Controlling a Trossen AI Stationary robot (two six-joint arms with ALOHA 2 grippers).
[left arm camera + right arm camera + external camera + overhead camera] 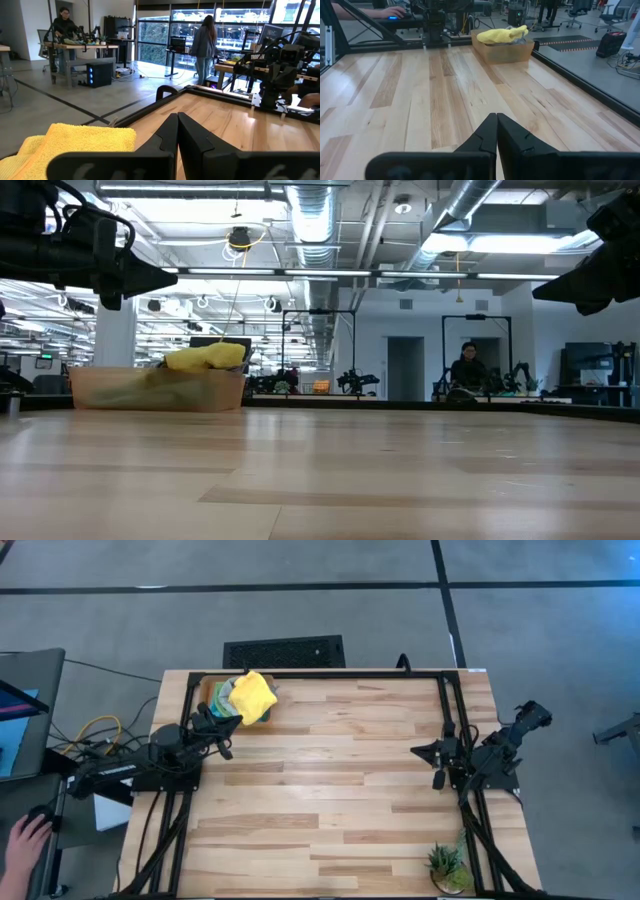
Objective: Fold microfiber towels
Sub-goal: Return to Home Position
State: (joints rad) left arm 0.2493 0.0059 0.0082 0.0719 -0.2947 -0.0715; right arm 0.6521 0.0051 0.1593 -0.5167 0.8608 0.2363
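A yellow towel (252, 695) lies crumpled on top of a pile of towels in a shallow box (212, 692) at the table's far left; a turquoise edge (226, 712) shows under it. The towel also shows in the low view (205, 358), the left wrist view (75, 145) and the right wrist view (501, 34). My left gripper (228, 748) is shut and empty, above the table just near of the box. My right gripper (418, 752) is shut and empty at the table's right side.
A small potted plant (447, 866) stands at the near right corner. A black frame (330, 674) runs along the table's far edge and sides. A person's hand (22, 840) shows off the table to the left. The middle of the table is bare wood (330, 780).
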